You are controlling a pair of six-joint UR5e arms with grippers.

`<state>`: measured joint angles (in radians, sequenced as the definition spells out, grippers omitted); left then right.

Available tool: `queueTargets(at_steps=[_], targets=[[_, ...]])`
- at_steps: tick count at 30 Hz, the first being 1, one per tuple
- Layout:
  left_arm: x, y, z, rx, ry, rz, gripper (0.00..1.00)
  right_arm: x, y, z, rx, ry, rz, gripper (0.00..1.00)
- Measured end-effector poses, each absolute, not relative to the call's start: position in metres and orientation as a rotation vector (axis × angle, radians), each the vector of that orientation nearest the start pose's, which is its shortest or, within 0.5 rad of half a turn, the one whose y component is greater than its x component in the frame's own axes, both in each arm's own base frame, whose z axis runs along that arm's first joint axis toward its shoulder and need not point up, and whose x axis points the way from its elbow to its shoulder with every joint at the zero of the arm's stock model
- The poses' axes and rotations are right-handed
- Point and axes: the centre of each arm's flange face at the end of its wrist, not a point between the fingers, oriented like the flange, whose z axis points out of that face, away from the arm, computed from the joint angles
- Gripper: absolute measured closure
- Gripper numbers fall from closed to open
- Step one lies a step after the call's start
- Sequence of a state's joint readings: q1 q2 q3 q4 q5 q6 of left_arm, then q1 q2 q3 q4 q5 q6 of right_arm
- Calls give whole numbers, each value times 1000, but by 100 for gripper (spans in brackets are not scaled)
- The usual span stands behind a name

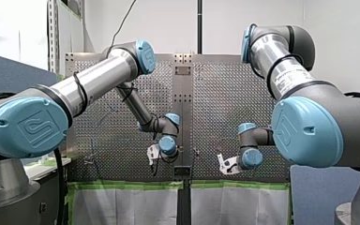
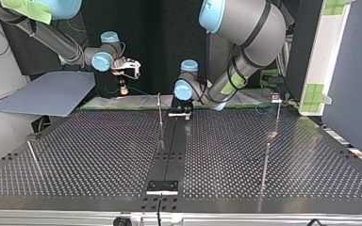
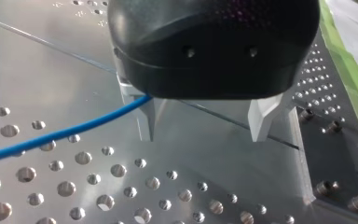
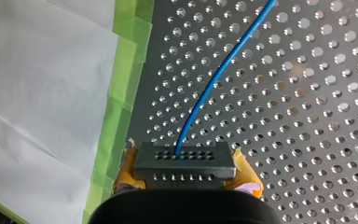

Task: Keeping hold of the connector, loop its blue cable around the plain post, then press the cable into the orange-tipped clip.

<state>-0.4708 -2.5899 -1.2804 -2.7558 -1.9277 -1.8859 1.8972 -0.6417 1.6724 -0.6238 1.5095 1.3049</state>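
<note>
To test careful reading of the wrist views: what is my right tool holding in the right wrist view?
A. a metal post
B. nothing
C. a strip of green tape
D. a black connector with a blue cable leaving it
D: the black connector sits clamped in my right tool, and the blue cable runs out of it over the perforated table.

Table: you saw a perforated metal table.
Tape: green tape edged it, beside a white sheet.
Panel: grey-blue panel lay at top view's left.
</note>
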Motion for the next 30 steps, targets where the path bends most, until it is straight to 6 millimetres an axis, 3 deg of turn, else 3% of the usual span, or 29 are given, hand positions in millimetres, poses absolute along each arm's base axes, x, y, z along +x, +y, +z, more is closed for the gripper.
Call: queueTargets(at_steps=[9, 19, 30], targets=[[586, -409, 0, -93, 1895, -191, 0, 322, -517, -52, 1926, -976, 1075, 100], [566, -396, -8, -97, 1952, -132, 0, 322, -517, -52, 1926, -976, 1075, 100], [565, -396, -9, -97, 1954, -130, 0, 322, -517, -52, 1926, -976, 1075, 100]])
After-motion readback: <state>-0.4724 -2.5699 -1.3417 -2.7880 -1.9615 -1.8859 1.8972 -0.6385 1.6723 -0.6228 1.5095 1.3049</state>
